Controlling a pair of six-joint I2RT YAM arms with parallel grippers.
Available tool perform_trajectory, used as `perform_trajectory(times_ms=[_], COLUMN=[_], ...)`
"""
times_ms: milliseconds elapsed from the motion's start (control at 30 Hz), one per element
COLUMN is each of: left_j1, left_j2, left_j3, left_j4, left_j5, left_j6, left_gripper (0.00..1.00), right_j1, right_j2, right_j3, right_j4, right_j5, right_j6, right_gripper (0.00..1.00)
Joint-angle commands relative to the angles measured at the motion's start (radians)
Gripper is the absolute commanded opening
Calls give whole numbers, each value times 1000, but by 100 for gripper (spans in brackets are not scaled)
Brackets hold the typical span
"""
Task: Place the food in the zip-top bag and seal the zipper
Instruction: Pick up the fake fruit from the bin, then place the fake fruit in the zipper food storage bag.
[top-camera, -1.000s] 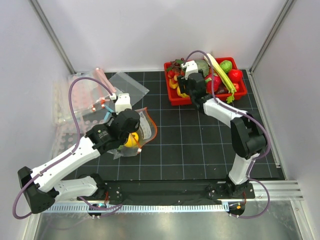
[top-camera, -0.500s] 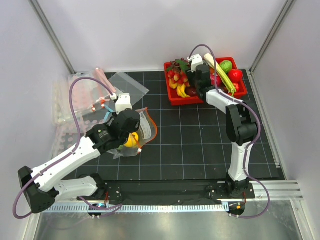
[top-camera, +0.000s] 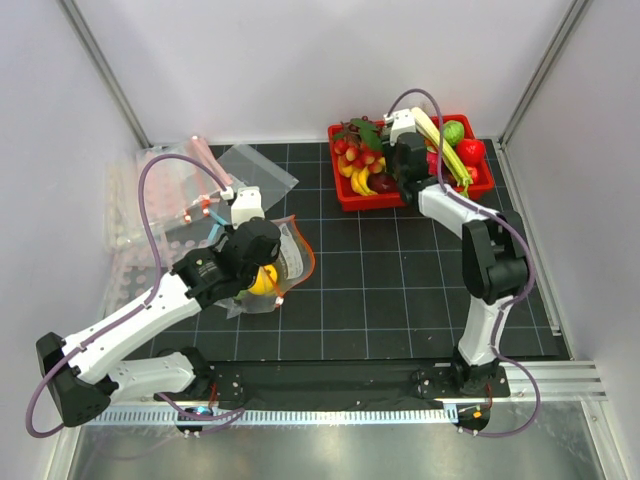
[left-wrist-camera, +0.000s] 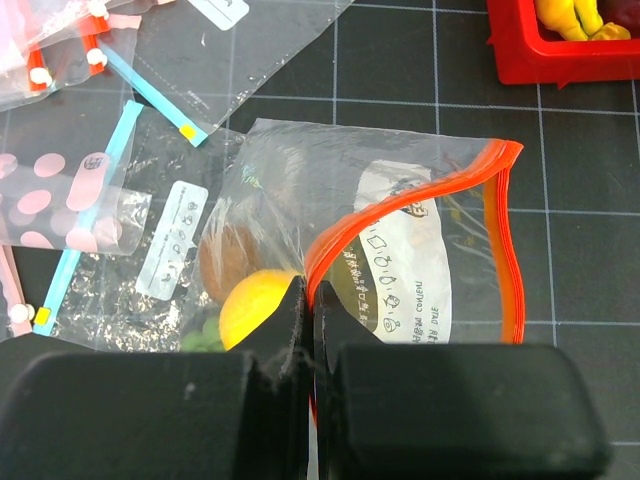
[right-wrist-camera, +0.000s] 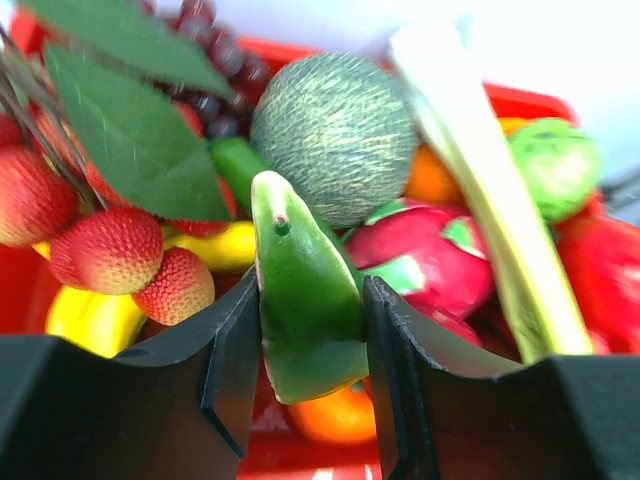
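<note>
The clear zip-top bag lies on the black mat with its red-orange zipper gaping open. My left gripper is shut on the near rim of that zipper. A yellow round fruit and a brownish-orange piece sit inside the bag, which also shows in the top view. My right gripper reaches into the red bin. Its jaws press both sides of a green-rinded wedge, seemingly the watermelon wedge seen from its rind.
The bin holds more toy produce: a netted melon, red lychees, a pale celery stalk, bananas. Other clear bags with pink and blue strips lie left of the zip-top bag. Walls enclose the table.
My right gripper has shifted from the left part of the bin to its middle, and its jaws have narrowed onto the green wedge. The left arm and bag have not moved.
</note>
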Motion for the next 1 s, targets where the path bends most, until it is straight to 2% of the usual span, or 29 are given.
perform_trajectory(times_ms=[0, 167, 233, 433, 567, 667, 767, 900, 967], left_j1=[3, 3, 2, 3, 2, 3, 3, 2, 3], left_j2=[1, 12, 17, 27, 24, 20, 14, 20, 15], left_j3=[3, 5, 8, 11, 12, 11, 6, 11, 11], left_j4=[33, 30, 28, 26, 26, 26, 31, 28, 25], left_j5=[-33, -45, -48, -30, -24, -19, -24, -15, -15], left_j6=[-5, -5, -2, -2, 0, 0, -2, 1, 0], left_gripper=[0, 0, 0, 0, 0, 0, 0, 0, 0], right_j1=[27, 72, 86, 127, 250, 385, 509, 582, 609], right_j2=[-153, -231, -285, -475, -613, -734, -839, -888, -890], right_j3=[-11, 0, -9, -87, -161, -257, -453, -575, -595], right_j4=[39, -33, -73, -199, -241, -221, -61, 92, 91], right_j5=[93, 241, 239, 138, 139, 121, 43, -118, -123], right_j6=[81, 76, 99, 334, 385, 406, 420, 391, 365], right_gripper=[2, 1, 1, 1, 1, 1, 1, 1, 1])
